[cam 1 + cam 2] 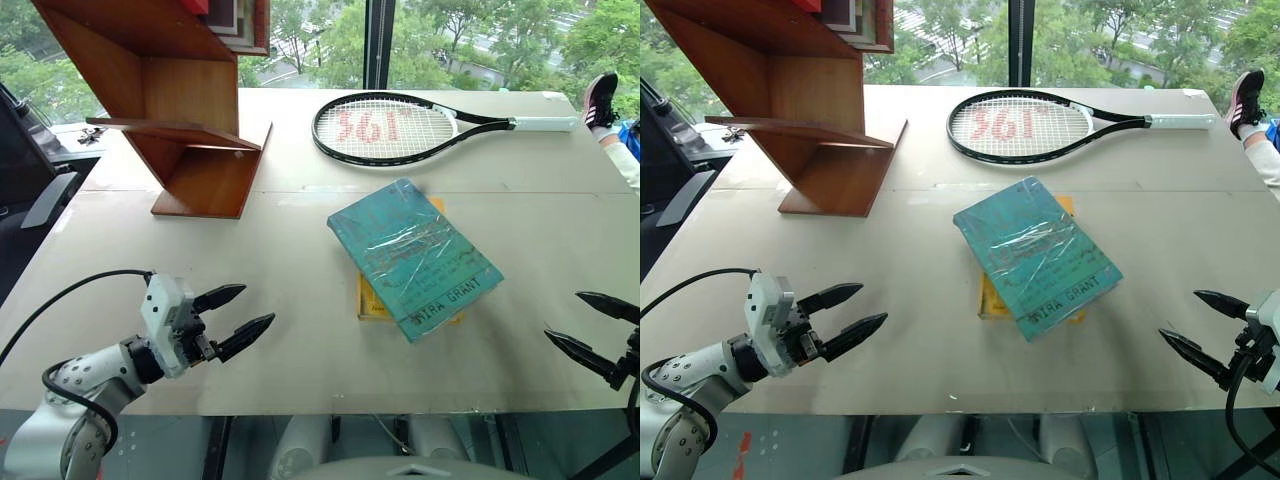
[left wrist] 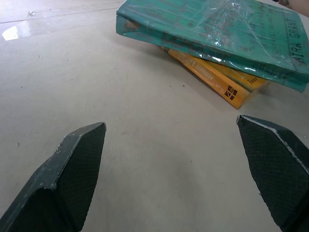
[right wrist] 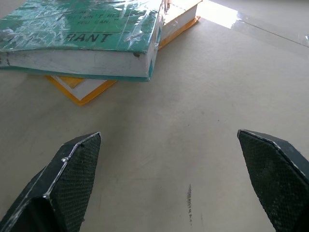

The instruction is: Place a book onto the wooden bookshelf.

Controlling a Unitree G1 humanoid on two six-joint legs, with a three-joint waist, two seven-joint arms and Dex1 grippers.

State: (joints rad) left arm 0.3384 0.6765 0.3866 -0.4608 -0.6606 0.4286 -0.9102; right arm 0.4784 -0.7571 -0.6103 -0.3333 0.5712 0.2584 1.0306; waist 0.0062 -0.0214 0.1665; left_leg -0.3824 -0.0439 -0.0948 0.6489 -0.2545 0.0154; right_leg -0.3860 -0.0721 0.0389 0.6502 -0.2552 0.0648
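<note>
**Teal book lies mid-surface, both grippers empty and spread wide**

A pale, flat surface (image 1: 250,320) carries everything. Near its middle lies the book (image 1: 413,255), a teal-green hardcover in a glossy, wrinkled plastic wrap, with dark "MIRA GRANT" lettering toward the near edge. It rests flat but skewed on top of a yellow book (image 1: 372,302), which peeks out from under its near and left sides. The two books touch; the teal one covers most of the yellow one.

At the far left corner stands the wooden bookshelf (image 1: 190,110), reddish-brown, with slanted boards that meet in a zigzag. It is well apart from the books. Along the far edge, to the right of the bookshelf, a black-framed tennis racket (image 1: 400,128) lies flat, its white handle pointing toward the far right corner.

The left gripper (image 1: 240,318) hovers over the near left part of the surface, its two black fingers (image 2: 72,179) spread wide apart and holding nothing, pointing toward the books. The right gripper (image 1: 1205,325) hovers at the near right edge, its fingers (image 3: 67,183) likewise spread wide and empty, also pointing toward the books. Neither gripper touches either book.

At the far right corner, a person's shoe (image 1: 600,100) shows.
</note>
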